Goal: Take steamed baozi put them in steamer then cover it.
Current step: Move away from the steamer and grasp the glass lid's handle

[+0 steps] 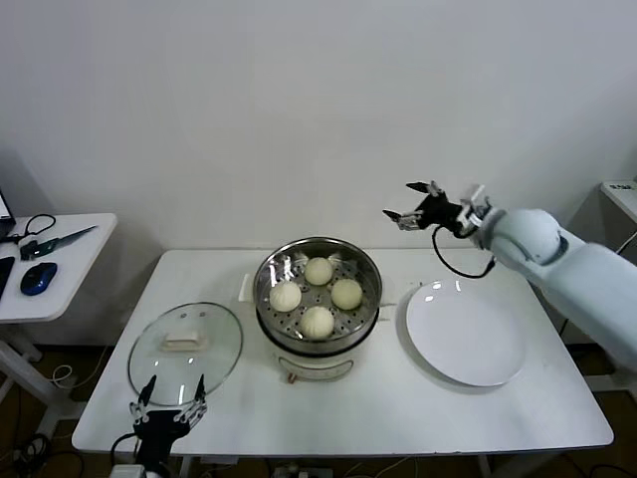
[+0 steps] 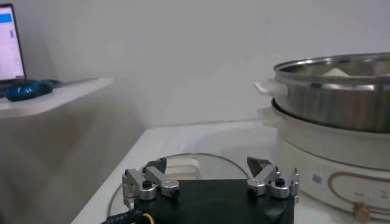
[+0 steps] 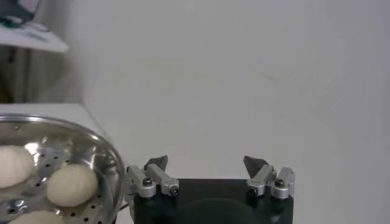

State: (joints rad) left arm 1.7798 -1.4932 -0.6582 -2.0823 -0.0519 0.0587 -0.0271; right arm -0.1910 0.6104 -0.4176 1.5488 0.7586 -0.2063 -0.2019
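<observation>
Several cream-white baozi [image 1: 318, 322] sit on the perforated tray inside the steel steamer [image 1: 350, 344] at the table's centre. The glass cover [image 1: 185, 349] lies flat on the table to the steamer's left, handle up. My left gripper [image 1: 169, 396] hovers open at the table's front edge, just short of the cover [image 2: 201, 159], with nothing in it. My right gripper [image 1: 410, 202] hangs open and empty in the air behind and to the right of the steamer. The right wrist view shows the steamer's rim [image 3: 103, 152] and baozi [image 3: 72, 184] below that gripper [image 3: 206, 164].
An empty flat white plate [image 1: 466, 334] lies right of the steamer. A side table [image 1: 60, 289] at the far left holds a blue mouse [image 1: 38, 278] and cables. A plain wall stands close behind the table.
</observation>
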